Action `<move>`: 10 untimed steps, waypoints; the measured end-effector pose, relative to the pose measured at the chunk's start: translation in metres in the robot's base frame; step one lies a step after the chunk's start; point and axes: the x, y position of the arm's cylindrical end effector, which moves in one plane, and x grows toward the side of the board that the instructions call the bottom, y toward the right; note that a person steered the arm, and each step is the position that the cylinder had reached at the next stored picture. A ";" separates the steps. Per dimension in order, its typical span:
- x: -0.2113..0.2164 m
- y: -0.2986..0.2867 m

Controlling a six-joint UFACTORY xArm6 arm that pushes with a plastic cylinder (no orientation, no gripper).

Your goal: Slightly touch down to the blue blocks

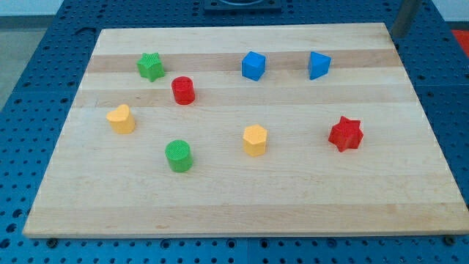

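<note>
Blue blocks: cube (253, 65) and wedge (319, 64) — side by side, apart, near the worktop's (234, 205) top.
Tool: our tip (396, 33) sits off the top-right corner — nothing held, touching no block.

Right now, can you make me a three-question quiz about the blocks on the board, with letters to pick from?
1. Where do the two blue blocks sit? A) near the view's top B) near the view's bottom C) the view's far left
2. How many yellow blocks are there? A) one B) two C) three
3. Is my tip touching a blue block? A) yes B) no, it is off by the board's top right corner C) it is pressing the red star

Answers:
1. A: the blue cube and the blue triangular block lie in the top row.
2. B: one at the left, one in the middle.
3. B: my tip stands clear of every block.
</note>
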 end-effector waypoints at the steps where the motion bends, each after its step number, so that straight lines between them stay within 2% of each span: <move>1: 0.090 -0.004; 2: 0.120 -0.049; 3: 0.109 -0.093; 5: 0.054 -0.096; 6: 0.054 -0.107; 7: 0.082 -0.123; 8: 0.090 -0.160; 10: 0.089 -0.282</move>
